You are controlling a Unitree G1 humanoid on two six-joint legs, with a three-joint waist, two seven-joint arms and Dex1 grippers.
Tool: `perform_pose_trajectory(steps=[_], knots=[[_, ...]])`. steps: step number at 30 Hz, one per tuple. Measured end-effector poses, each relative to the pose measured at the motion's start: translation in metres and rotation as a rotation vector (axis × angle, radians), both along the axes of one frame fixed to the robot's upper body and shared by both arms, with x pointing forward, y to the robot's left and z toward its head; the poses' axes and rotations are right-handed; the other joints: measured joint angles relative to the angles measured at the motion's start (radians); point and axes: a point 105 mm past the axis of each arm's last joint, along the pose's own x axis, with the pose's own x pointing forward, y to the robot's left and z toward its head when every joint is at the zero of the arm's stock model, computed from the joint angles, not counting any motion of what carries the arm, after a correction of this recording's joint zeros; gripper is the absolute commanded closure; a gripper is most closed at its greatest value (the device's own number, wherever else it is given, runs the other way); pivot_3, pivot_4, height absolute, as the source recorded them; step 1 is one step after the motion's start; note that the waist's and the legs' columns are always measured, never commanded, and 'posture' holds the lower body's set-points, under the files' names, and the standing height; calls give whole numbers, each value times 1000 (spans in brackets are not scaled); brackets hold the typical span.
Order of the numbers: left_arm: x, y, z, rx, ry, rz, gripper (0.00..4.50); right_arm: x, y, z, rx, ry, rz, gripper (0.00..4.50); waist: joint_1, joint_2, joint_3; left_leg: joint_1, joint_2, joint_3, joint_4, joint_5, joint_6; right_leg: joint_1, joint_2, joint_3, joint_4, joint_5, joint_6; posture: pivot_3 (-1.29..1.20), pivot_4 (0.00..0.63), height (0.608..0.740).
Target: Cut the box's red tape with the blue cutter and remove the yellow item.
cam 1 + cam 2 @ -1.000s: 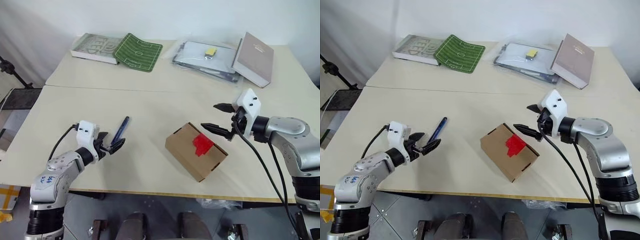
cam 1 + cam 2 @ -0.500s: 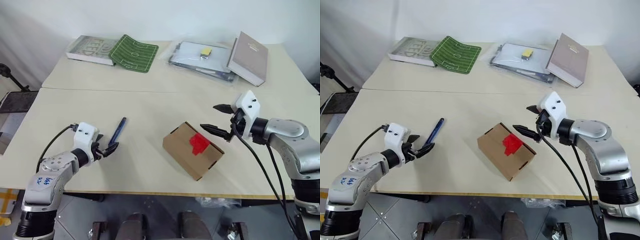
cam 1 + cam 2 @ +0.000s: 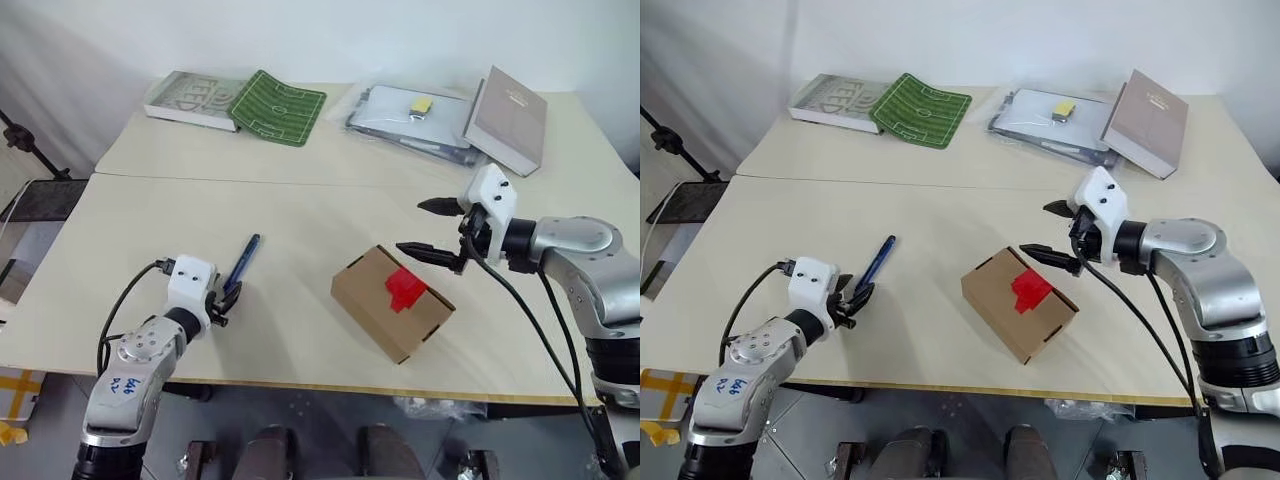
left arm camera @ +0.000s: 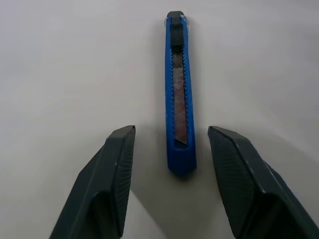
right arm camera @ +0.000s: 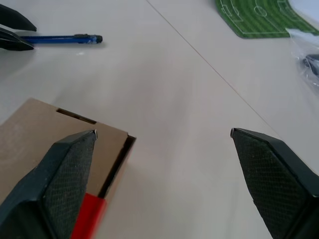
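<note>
Narrowing since a second ago, your left gripper (image 4: 169, 149) straddles the blue cutter (image 4: 179, 94) lying untouched on the table (image 3: 300, 210), while your right gripper (image 3: 430, 228) hovers wide open above the taped box (image 3: 392, 303).

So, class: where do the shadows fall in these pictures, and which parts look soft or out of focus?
Left wrist view: the blue cutter is sharp and casts a soft shadow on the table. Right wrist view: the red tape near the lens is blurred. Left eye view: even light, a faint shadow beside the box.
</note>
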Motion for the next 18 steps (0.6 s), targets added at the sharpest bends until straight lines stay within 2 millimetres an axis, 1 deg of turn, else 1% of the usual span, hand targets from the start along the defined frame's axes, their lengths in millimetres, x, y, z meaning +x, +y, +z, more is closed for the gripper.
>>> perform_pose_trajectory(steps=[3, 4, 6, 10, 18], knots=[[-3, -3, -1, -5, 0, 3, 2021, 1, 1, 6, -2, -7, 13, 0, 0, 1, 0, 0, 0, 0, 0, 0, 0, 0, 0, 0, -1, 0, 0, 0, 150, 740], [-3, -4, -1, -8, 0, 4, 2378, 2, 1, 7, -2, -9, 15, 0, 0, 1, -1, 0, 0, 0, 0, 0, 0, 1, 0, 0, -2, 0, 0, 0, 150, 740], [-3, -8, -3, -15, 3, -6, 2816, 3, 2, 7, -8, -5, 18, 0, 1, 1, -1, 1, 0, 0, 0, 0, 0, 2, 0, -1, -3, 0, 0, 0, 150, 740], [-1, -11, -3, -14, 4, -22, 2816, 4, 4, 4, -22, 7, 24, 0, 4, 2, -1, 2, 0, -1, 0, 0, 0, 5, 0, -2, -4, 0, 0, 0, 150, 740], [25, -10, 1, 1, -6, -64, 2816, 5, 3, 4, -27, 6, 19, 0, 3, 3, -2, 9, 1, -3, -2, 0, 0, 14, -1, -5, -11, 5, -1, 0, 150, 740]])
